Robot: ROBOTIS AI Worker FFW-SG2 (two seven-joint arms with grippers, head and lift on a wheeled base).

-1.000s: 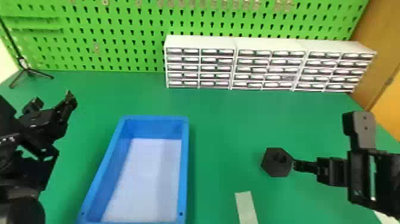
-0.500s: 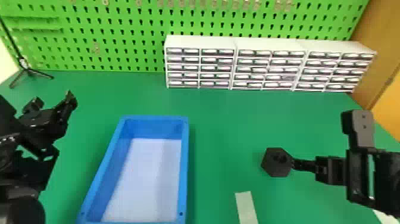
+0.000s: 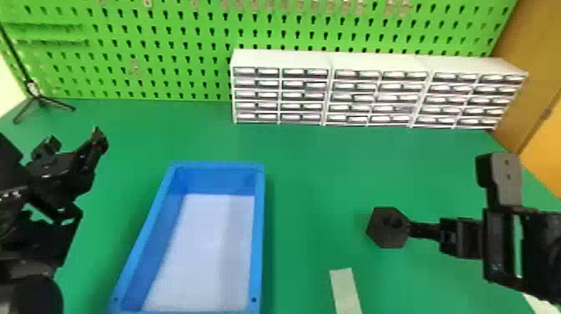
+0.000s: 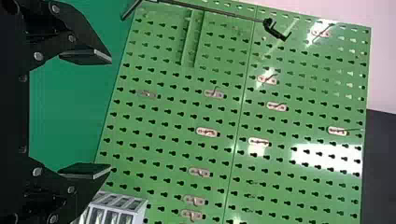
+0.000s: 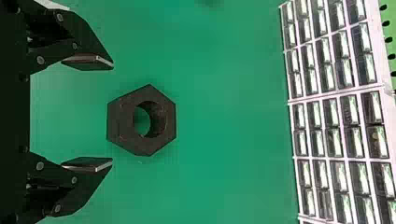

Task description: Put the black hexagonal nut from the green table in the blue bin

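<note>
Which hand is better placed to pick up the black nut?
Probably the right hand: the nut lies near its open fingers, while the left hand is across the blue bin.

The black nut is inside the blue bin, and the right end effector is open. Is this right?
Not quite: the black nut lies on the green table, right of the blue bin, as the head view shows. The right end effector is open.

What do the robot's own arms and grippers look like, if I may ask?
The left arm and right arm are black. The left gripper and right gripper look alike: black, angular fingers that taper toward their tips, flat pads with paler edges, and round, metallic-looking screw heads.
</note>
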